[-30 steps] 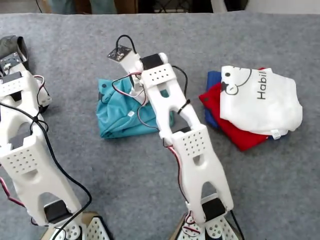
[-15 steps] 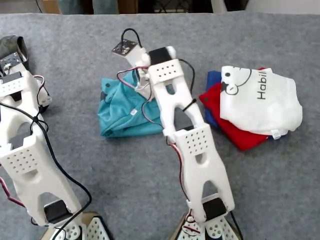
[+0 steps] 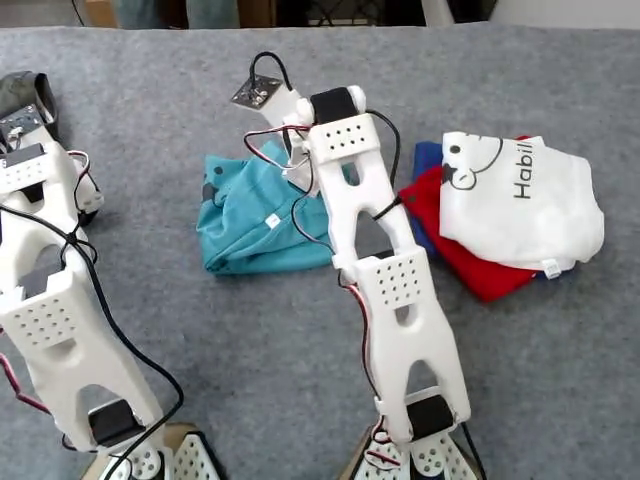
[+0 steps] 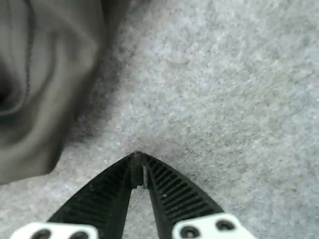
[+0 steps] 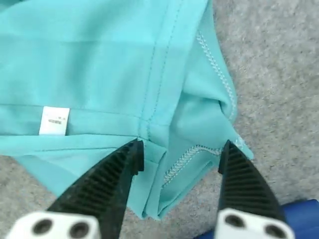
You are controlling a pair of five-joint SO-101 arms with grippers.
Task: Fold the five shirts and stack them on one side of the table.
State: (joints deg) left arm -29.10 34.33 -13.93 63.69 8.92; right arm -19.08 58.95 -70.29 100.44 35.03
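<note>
Surface (image 3: 560,390): grey, felt-like covering with a short fibrous nap, spread unbroken across the whole working area and ending in a straight far edge. Beyond that edge lies a narrow strip of room: a brown wooden panel (image 3: 256,12) left of centre, a dark recess (image 3: 345,12) beside it, and a white panel (image 3: 565,10) towards the right corner.

Right jaws spread wide over the stitched hem corner of teal shirt (image 5: 99,59). White label (image 5: 54,120) on shirt, near one jaw. Grey worktop (image 5: 269,64) underneath. Blue cloth (image 5: 301,211) edge by other jaw.
</note>
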